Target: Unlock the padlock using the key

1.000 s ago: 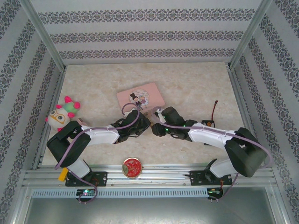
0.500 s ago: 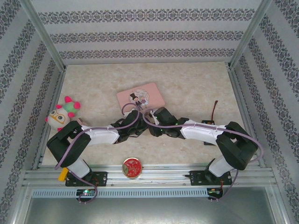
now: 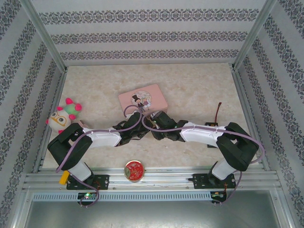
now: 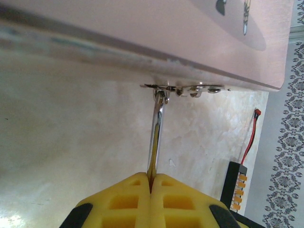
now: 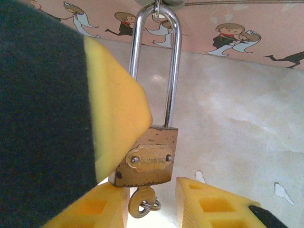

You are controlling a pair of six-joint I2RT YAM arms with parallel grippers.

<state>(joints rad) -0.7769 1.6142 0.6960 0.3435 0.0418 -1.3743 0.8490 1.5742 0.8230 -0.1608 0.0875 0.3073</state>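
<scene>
The padlock (image 5: 148, 157), brass-bodied with a long silvery shackle (image 5: 172, 71), hangs from the metal hasp (image 4: 190, 89) on the near edge of the pink tin box (image 3: 143, 99), which lies around the middle of the worktop (image 3: 199, 85). A small key (image 5: 141, 202) with a split ring sits in the keyhole at the bottom of the body.

The left jaws are closed on the padlock. In the left wrist view their yellow fingers (image 4: 180, 194) meet, and the shackle, seen edge-on, runs from between them up to the hasp. In the right wrist view one of them presses against the side of the body as a blurred yellow and black mass (image 5: 114, 109).

The right jaws stand open, one yellow finger (image 5: 213, 204) on each side of the key, with a clear gap between the key and the finger pointed at.

From above, both arms reach to the box's near edge, their wrists close together. A plush toy (image 3: 63, 116) lies at the worktop's left side, a round red tin (image 3: 134, 170) sits by the near rail, and a black cable with a red tip (image 3: 219, 110) lies to the right
</scene>
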